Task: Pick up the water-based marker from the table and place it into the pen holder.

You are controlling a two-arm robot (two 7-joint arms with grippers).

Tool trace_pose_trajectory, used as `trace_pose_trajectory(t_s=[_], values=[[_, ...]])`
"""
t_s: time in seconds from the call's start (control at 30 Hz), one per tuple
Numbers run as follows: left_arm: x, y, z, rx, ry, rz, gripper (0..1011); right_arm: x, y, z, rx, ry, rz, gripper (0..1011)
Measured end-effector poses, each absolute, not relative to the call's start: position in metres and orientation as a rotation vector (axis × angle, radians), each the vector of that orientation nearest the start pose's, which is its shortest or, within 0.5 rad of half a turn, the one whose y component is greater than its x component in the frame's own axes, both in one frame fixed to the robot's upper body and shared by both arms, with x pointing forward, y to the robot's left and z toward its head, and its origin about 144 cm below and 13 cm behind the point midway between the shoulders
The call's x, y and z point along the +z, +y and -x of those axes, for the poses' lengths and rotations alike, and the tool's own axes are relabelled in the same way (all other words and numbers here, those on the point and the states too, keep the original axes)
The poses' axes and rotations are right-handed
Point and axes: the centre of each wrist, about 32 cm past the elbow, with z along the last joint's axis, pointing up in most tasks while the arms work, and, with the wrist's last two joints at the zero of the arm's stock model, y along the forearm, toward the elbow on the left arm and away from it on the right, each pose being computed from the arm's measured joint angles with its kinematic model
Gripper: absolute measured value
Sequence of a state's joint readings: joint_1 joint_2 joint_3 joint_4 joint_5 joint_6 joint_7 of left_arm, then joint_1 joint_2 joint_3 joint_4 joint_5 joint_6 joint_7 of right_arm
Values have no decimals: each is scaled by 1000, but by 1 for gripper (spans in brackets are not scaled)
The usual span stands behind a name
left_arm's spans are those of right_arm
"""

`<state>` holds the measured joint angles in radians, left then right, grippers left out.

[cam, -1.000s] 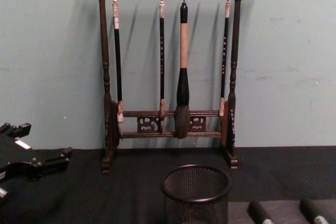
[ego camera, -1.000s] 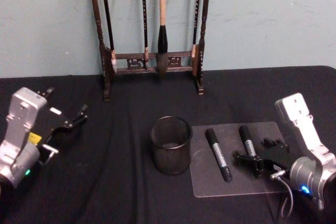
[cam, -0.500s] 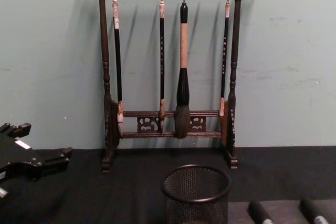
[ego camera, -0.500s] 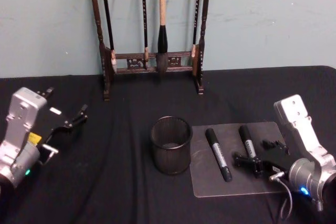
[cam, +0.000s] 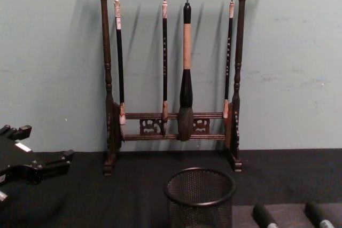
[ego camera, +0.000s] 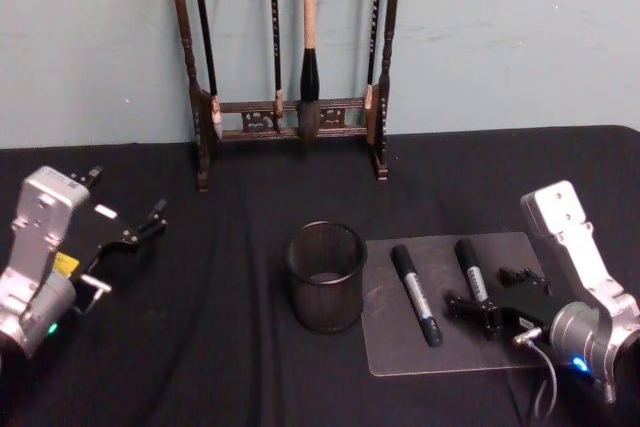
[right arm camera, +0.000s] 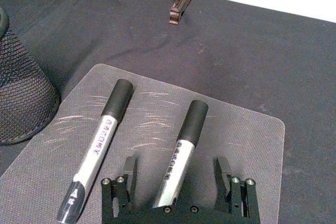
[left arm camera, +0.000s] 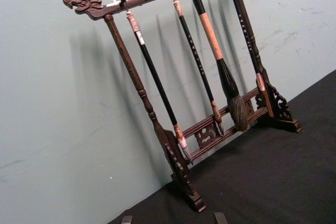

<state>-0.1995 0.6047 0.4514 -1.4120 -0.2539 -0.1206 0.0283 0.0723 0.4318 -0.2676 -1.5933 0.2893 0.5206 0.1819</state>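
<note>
Two alike markers with black caps and grey barrels lie on a grey mat [ego camera: 400,347]: one [ego camera: 415,294] nearer the pen holder, one [ego camera: 470,267] to its right. The pen holder [ego camera: 326,275] is a black mesh cup standing left of the mat, seen also in the chest view [cam: 199,196]. My right gripper [ego camera: 492,292] is open and low over the mat. In the right wrist view its fingers [right arm camera: 128,174] straddle the barrel of the right marker [right arm camera: 184,148] without touching it. My left gripper [ego camera: 125,197] is open at the far left, above the cloth.
A dark wooden rack [ego camera: 290,57] hung with several calligraphy brushes stands at the back against the wall. Black cloth [ego camera: 220,327] covers the table. The other marker [right arm camera: 100,145] lies between the right gripper and the holder [right arm camera: 21,103].
The right arm has shifted very slightly over the right marker. The left arm, both markers and the holder have not moved.
</note>
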Motion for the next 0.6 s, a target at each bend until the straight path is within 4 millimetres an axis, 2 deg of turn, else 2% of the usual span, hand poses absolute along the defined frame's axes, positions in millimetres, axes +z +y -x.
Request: trace_pose_trajectory(t_s=[0.1, 0.13, 0.27, 0.33, 0.4, 0.43, 0.6], values=[[1140, 310, -489, 1248, -285, -304, 1009, 1159, -271, -468, -1142, 278, 520, 892], [1140, 310, -489, 1248, -285, -305, 1009, 1159, -271, -468, -1142, 278, 520, 809], [1140, 310, -489, 1248, -285, -304, 1009, 1159, -271, -467, -1142, 278, 519, 737], [1140, 310, -489, 1248, -285, -304, 1009, 1159, -271, -467, -1141, 278, 519, 618], [1140, 310, -489, 1248, -285, -304, 1009, 1159, -271, -467, -1141, 278, 519, 601], [1140, 310, -489, 1248, -285, -304, 1009, 1159, -271, -467, -1141, 278, 519, 537], [1140, 310, -489, 1248, -285, -304, 1009, 1159, -271, -467, -1142, 277, 518, 370]])
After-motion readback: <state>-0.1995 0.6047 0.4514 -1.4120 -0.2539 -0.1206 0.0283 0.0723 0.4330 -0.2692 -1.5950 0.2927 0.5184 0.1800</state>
